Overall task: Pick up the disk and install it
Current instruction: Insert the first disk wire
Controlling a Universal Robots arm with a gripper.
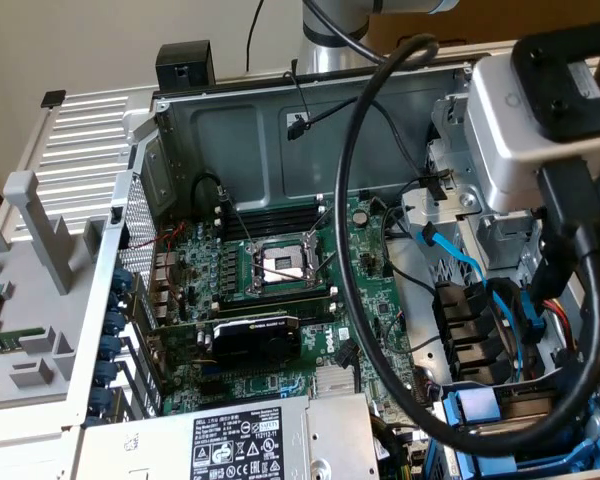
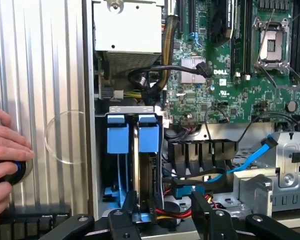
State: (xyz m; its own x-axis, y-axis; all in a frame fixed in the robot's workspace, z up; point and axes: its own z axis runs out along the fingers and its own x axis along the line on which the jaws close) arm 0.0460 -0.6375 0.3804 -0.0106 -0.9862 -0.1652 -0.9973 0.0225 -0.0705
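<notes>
Your pincer (image 2: 166, 223) stands spread, holding nothing, close to the one disk (image 2: 146, 175). The disk sits edge-on in the drive bay, beneath one of two blue tabs (image 2: 149, 138). One hand (image 2: 4, 156) rests on the ribbed case panel (image 2: 50, 75).

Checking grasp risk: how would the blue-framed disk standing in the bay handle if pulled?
The disk looks like rigid metal, so probably stiff and heavy for its size. Held on edge inside the bay, it should slide, not tip. Its blue tab looks smooth, perhaps slippery.

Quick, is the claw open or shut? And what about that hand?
Gripper: open, holding nothing.
Person's hand: resting on a dark round object.
</notes>
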